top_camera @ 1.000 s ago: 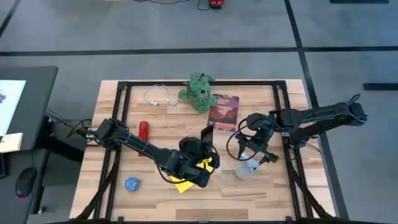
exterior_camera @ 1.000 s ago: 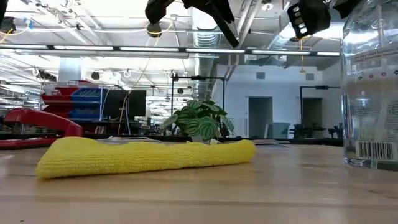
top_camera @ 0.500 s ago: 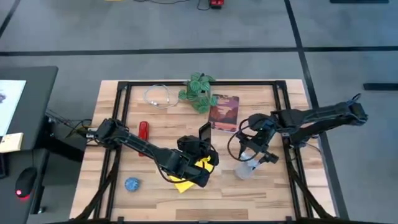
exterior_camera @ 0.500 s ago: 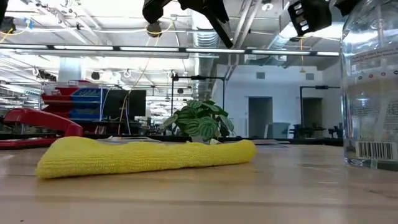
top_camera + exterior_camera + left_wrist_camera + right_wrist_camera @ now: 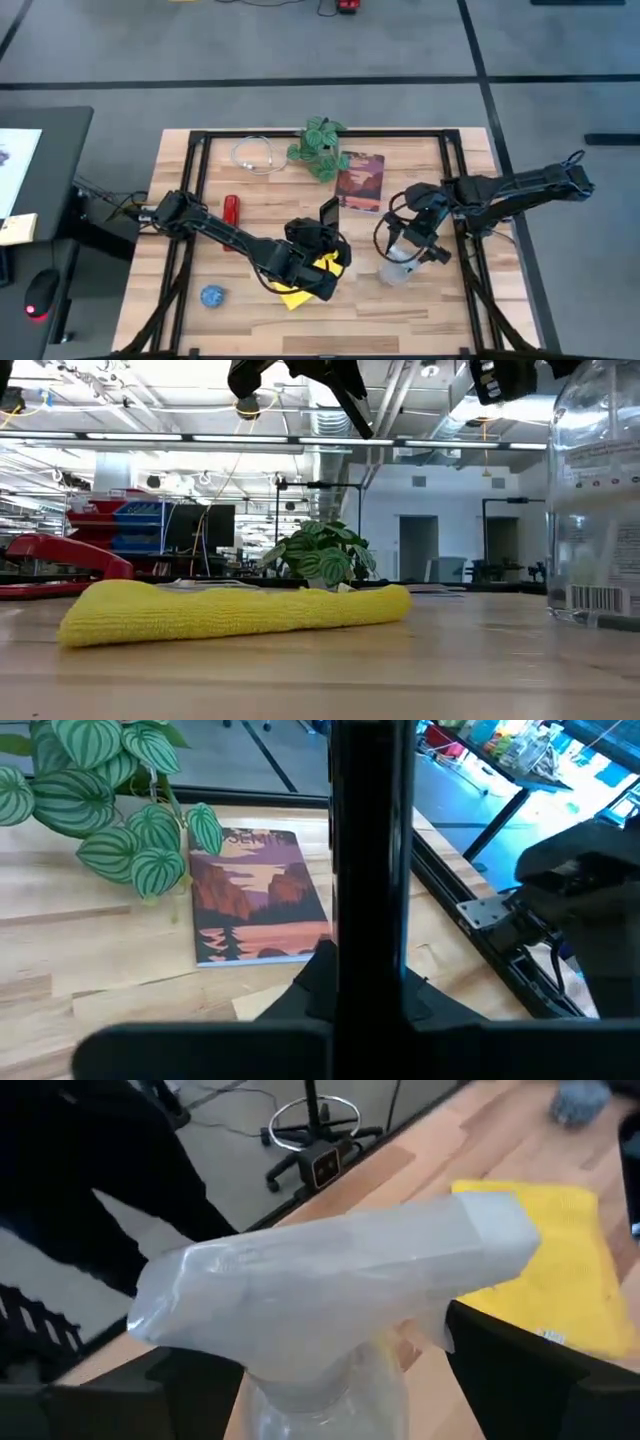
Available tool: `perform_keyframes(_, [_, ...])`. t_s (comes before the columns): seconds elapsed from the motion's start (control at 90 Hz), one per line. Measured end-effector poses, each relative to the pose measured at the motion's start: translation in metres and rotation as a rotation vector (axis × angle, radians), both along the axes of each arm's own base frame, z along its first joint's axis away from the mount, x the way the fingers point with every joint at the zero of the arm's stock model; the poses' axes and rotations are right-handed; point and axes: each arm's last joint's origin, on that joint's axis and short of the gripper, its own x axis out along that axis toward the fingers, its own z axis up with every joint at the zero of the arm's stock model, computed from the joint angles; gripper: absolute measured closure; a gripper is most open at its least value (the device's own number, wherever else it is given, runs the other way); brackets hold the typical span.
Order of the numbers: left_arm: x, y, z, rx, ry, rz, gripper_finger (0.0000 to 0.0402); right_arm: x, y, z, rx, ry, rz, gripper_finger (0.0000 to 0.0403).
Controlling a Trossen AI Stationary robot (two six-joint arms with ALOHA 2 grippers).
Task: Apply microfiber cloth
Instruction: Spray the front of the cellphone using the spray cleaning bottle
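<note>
Left arm: reached low across the table from its left edge, elbow bent. My left gripper (image 5: 318,240) stood closed on a black phone (image 5: 329,212), held upright on edge in front of the wrist camera.

Cloth (image 5: 312,275): yellow, folded flat on the wooden table (image 5: 440,300), directly under my left gripper, not touched by either gripper.

Right arm: stretched in from the table's right edge, wrist bent down. My right gripper (image 5: 412,235) hung at the head of a clear spray bottle (image 5: 397,268), fingers either side of the trigger top; grip could not be told.

Beyond the phone: a book (image 5: 258,905), a potted plant (image 5: 100,805) beside it.
</note>
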Motion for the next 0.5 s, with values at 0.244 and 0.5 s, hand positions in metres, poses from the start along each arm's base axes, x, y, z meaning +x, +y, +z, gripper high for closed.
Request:
perform_keyframes(0.244, [0.0, 0.0, 0.0, -0.004, -0.004, 0.002, 0.0398, 0.0072, 0.0072, 0.0024, -0.095, -0.192, 0.123, 0.0097])
perform_keyframes(0.5, [0.0, -0.0002, -0.0001, -0.008, -0.007, 0.002, 0.0397, 0.0069, 0.007, 0.0024, -0.097, -0.19, 0.124, 0.0097])
